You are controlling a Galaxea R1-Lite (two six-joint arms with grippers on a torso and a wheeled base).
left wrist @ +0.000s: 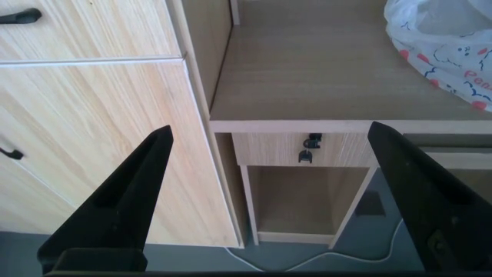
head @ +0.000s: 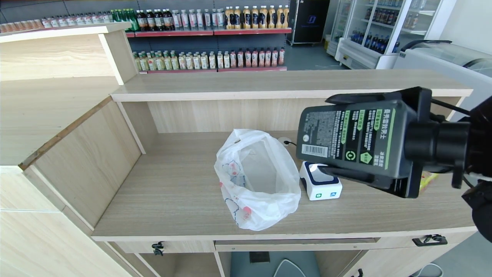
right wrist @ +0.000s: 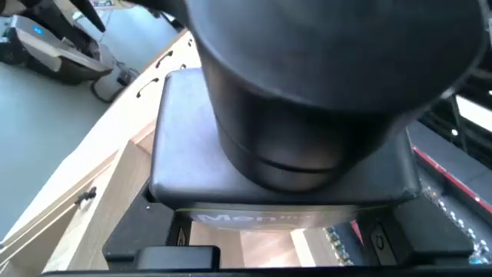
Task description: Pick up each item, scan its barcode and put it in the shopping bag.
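My right gripper (head: 326, 134) is shut on a dark grey bottle (head: 365, 134) with a black cap (head: 436, 144). It holds the bottle on its side above the counter's right part. The bottle's white barcode label (head: 315, 150) hangs just over the white and blue scanner (head: 321, 186). The white plastic shopping bag (head: 256, 181) stands open to the left of the scanner. In the right wrist view the cap (right wrist: 323, 92) and bottle shoulder (right wrist: 277, 165) sit close up between the fingers (right wrist: 138, 240). My left gripper (left wrist: 269, 204) is open and low, in front of the counter's left cabinet.
The wooden counter (head: 173, 192) has a raised back ledge (head: 269, 82) and a side wall on the left. A yellowish packet (head: 428, 180) lies behind the bottle at the right. Drawers with black handles (head: 429, 240) run under the front edge. Drink shelves stand far behind.
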